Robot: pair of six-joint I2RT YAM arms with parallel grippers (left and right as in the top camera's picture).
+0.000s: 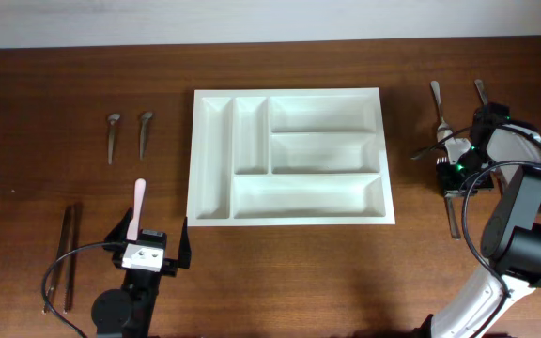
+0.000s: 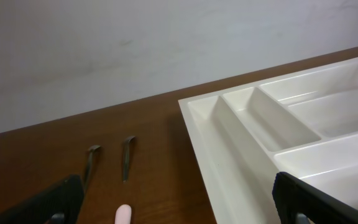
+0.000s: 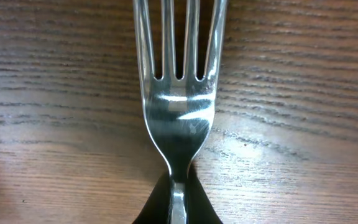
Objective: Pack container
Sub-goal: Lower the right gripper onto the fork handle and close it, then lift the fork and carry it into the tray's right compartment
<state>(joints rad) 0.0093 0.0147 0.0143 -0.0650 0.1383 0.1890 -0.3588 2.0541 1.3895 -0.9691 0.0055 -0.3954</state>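
Looking from overhead, the tray (image 1: 270, 141) lies empty mid-worktop (image 1: 346, 272), well left of the right jaws. Left wrist: left jaws gape, tray ahead-right. Right wrist: right jaws seem pinched on a fork (image 3: 178, 118); next, lift it into a compartment.

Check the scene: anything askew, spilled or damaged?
Nothing stands out: the container sits flat and intact, every compartment empty, and the right end effector squarely pinches the neck of a fork.
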